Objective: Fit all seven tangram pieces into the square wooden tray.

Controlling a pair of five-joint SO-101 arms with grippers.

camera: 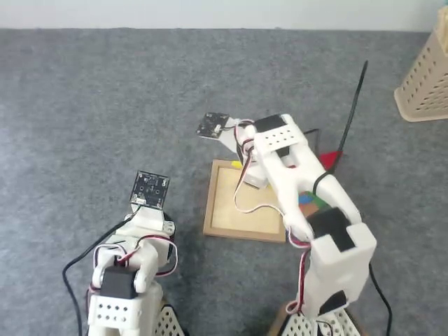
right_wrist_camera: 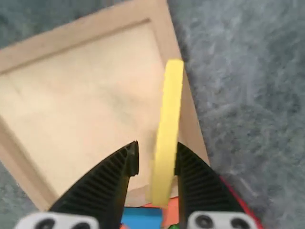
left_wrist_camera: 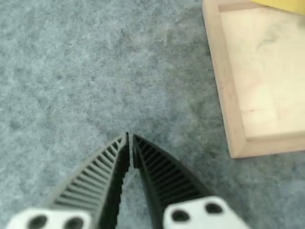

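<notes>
High view: wooden tray (camera: 209,199) sits just off centre toward 5 o'clock. The right arm (camera: 294,175) crosses its 3 o'clock side, where loose pieces (camera: 313,201) lie just beside the rim. The left arm (camera: 133,266) is at 7 o'clock, apart from the tray.

Left wrist view: left gripper (left_wrist_camera: 129,139) fingers pressed together over carpet (left_wrist_camera: 71,71), nothing held.

Right wrist view: right gripper (right_wrist_camera: 157,150) fingers spread around the yellow piece (right_wrist_camera: 169,119), which stands on edge over the tray rim. One finger is against it, with a sliver of gap at the other.

The piece looks thin, stiff and light, with smooth faces likely to slip. Pinch across the flat faces near mid-length.
</notes>
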